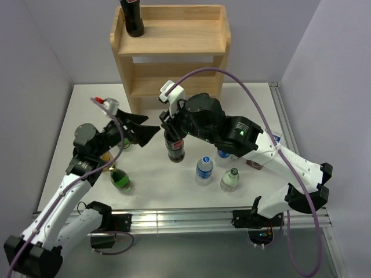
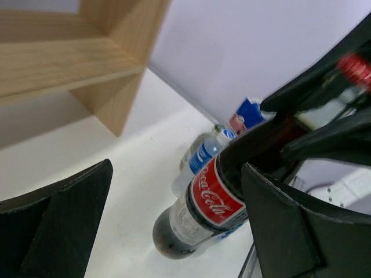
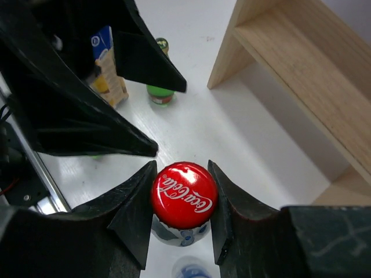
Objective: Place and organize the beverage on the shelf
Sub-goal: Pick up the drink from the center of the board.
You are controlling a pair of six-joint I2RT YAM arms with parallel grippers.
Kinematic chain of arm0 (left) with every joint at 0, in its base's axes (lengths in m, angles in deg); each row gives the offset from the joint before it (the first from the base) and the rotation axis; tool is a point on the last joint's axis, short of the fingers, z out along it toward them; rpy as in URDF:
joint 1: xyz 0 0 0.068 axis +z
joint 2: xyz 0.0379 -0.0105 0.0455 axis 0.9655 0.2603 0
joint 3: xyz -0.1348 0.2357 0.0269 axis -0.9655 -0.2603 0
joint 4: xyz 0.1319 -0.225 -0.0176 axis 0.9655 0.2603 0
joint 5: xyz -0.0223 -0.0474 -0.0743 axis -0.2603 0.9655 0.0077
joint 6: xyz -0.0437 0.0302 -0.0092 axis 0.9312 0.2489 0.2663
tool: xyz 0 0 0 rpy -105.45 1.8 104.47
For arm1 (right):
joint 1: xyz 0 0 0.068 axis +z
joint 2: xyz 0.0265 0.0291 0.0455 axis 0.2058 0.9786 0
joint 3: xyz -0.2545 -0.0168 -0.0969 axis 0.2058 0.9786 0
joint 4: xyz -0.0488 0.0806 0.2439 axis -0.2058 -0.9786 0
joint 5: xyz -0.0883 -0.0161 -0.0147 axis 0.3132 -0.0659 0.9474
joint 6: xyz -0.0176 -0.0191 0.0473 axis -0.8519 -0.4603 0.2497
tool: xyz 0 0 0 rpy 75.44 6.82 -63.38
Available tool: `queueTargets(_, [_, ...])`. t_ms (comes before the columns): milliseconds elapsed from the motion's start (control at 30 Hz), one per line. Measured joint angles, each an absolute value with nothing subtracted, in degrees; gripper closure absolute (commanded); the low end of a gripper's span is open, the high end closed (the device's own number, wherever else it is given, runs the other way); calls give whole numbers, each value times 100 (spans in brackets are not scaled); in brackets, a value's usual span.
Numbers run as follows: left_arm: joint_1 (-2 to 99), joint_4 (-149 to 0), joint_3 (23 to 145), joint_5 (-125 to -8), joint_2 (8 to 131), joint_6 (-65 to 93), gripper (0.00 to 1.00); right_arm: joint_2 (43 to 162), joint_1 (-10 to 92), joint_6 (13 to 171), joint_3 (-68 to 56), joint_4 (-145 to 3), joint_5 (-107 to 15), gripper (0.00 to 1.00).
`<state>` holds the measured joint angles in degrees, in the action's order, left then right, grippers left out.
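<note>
Right pincer (image 3: 182,169) clenched on cola bottle (image 1: 175,148) cap; bottle upright in the air, near side of shelf (image 1: 179,36). Hold bottle, keep vertical, let the open left pincer (image 1: 153,125) take it.

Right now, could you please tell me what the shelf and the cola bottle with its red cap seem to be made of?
Shelf: light unpainted wood, matte; grain lines show on its boards. Cola bottle: probably clear plastic, glossy; dark drink shows through the wall. Cap: likely plastic, shiny red with a bright highlight.
</note>
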<state>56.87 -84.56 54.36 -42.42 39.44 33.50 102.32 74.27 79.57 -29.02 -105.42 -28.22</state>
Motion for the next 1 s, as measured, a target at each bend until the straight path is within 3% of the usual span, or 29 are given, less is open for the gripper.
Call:
queueTargets(367, [3427, -8711, 5677, -4803, 4995, 1794, 1, 9932, 7320, 8121, -3439, -12150, -2470, 100])
queueTargets(1000, [2905, -8969, 5637, -5348, 5142, 1346, 0, 9290, 7322, 8160, -3089, -11720, -2623, 100])
